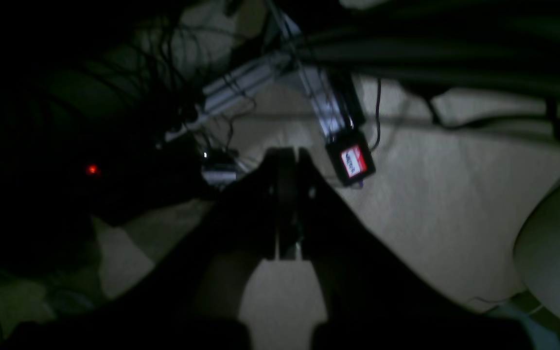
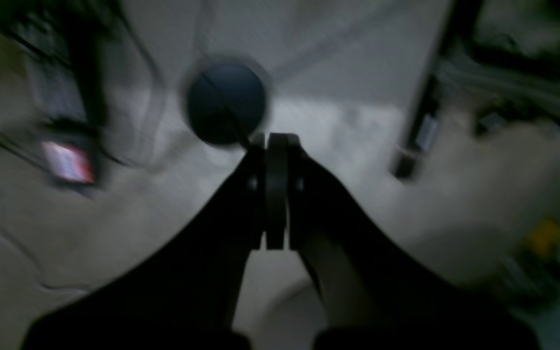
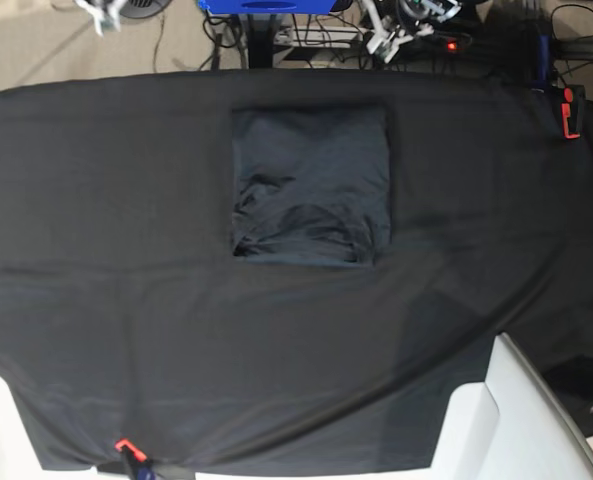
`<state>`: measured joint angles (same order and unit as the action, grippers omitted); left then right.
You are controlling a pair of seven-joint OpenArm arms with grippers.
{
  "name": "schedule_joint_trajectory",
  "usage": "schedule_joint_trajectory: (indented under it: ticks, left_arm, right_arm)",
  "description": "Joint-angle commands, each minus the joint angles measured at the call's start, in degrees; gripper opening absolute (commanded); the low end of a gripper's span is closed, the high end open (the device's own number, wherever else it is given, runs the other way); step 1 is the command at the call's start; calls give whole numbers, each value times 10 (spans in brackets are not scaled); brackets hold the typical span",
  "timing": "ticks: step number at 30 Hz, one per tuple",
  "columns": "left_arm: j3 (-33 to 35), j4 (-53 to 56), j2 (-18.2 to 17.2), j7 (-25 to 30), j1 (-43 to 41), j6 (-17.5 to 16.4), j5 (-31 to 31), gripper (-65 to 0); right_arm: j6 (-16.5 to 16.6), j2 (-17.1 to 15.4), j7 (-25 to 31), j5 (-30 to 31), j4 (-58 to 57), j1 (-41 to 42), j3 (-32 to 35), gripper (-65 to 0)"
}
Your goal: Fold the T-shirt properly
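T-shirt (image 3: pixel 311 185) first: it lies folded into a neat, roughly square packet on the black table covering (image 3: pixel 106 250), toward the far side and a little right of the middle in the base view, with some rumpled creases across its lower half. Nothing is touching it.

Starting from the fingers, the left gripper (image 1: pixel 287 204) has its dark jaws pressed flat together with nothing between them. It hangs off the table, looking down at pale carpeted floor (image 1: pixel 430 209). Past its tip sit a small black box with a red-and-white label (image 1: pixel 351 163), a silvery metal frame (image 1: pixel 255 80) and a tangle of dark cables (image 1: pixel 163 73); a tiny red light (image 1: pixel 92 169) glows in the shadows to the left.

The right gripper (image 2: pixel 276 194) is likewise closed tight and empty. Its view is badly blurred: a round dark shape (image 2: pixel 225 103) shows just beyond the tip, over light grey floor (image 2: pixel 348 58).

In the base view neither arm reaches over the cloth. An orange clamp (image 3: pixel 570 112) grips the covering at the far right edge, and another orange clamp (image 3: pixel 128 450) holds the near edge.
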<state>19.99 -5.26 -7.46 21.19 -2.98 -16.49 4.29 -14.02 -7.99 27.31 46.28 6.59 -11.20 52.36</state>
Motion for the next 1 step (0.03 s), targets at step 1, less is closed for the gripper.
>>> schedule_joint_trajectory:
  ticks: [1]
  left_arm:
    - [1,-1,-5,5,2,-3,-1,-650]
  right_arm:
    - [-6,-3,3,4,-2,-6,-1,-644]
